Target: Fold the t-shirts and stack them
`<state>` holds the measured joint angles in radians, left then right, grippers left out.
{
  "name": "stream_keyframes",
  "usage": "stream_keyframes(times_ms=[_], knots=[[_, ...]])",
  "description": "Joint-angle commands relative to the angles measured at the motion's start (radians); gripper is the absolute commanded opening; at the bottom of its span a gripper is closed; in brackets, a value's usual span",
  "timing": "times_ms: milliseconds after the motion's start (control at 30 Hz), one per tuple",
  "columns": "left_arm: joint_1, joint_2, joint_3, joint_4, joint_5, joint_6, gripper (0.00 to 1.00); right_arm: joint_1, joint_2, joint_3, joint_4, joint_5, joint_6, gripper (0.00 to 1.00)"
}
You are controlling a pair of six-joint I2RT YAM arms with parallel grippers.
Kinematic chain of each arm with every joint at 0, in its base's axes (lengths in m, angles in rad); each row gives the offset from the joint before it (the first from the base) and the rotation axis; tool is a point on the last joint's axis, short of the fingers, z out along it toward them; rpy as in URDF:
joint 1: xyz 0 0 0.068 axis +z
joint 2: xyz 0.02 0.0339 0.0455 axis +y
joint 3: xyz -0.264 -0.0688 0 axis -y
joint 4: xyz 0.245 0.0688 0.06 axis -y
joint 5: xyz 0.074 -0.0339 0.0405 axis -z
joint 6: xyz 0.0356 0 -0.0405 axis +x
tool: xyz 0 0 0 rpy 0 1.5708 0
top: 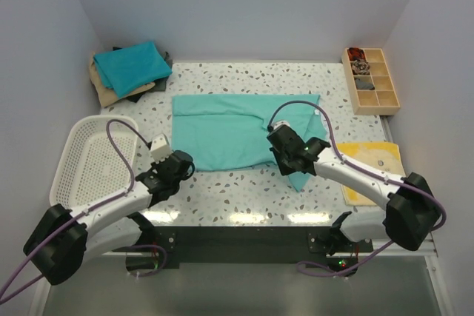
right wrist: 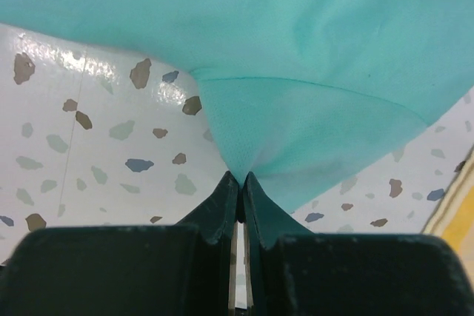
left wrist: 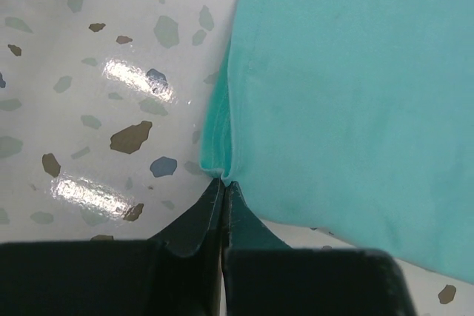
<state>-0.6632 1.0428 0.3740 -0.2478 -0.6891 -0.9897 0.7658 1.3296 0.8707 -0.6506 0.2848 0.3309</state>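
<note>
T-shirt [top: 229, 131] of soft light sea-green cloth lies partly folded across the middle of the speckled white bench [top: 244, 192], its near left edge pinched in the closed left gripper [left wrist: 224, 180], a near right fold pinched in the closed right gripper [right wrist: 241, 175]

sea-green t-shirt [left wrist: 355, 94]: cut off ahead and right of left gripper [left wrist: 224, 183], pinched edge hidden between its closed jaws | right gripper [right wrist: 242, 177]: cloth fold vanishes between jaws, yellow sheet [right wrist: 455, 220] at its right cropped | far beyond left gripper: tan t-shirt [top: 104, 92], dark t-shirt [top: 141, 94] mostly under teal-blue t-shirt [top: 133, 64] | compartment box [top: 379, 91] contents: too small
</note>
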Motion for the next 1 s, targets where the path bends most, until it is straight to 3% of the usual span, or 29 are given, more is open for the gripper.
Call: stream_keyframes(times_ms=[0,367,500,967], knots=[[0.008,-0.050,0.052,-0.031,-0.039,0.036,0.00,0.004,-0.055,0.093,-0.086,0.068,-0.016,0.00],[0.080,-0.102,0.089,-0.054,-0.033,0.105,0.00,0.001,0.016,0.142,-0.150,0.091,-0.055,0.00],[0.169,-0.092,0.085,0.008,0.039,0.172,0.00,-0.002,0.034,0.157,-0.167,0.106,-0.069,0.00],[0.224,0.112,0.184,0.168,0.131,0.292,0.00,-0.072,0.109,0.229,-0.133,0.116,-0.147,0.00]])
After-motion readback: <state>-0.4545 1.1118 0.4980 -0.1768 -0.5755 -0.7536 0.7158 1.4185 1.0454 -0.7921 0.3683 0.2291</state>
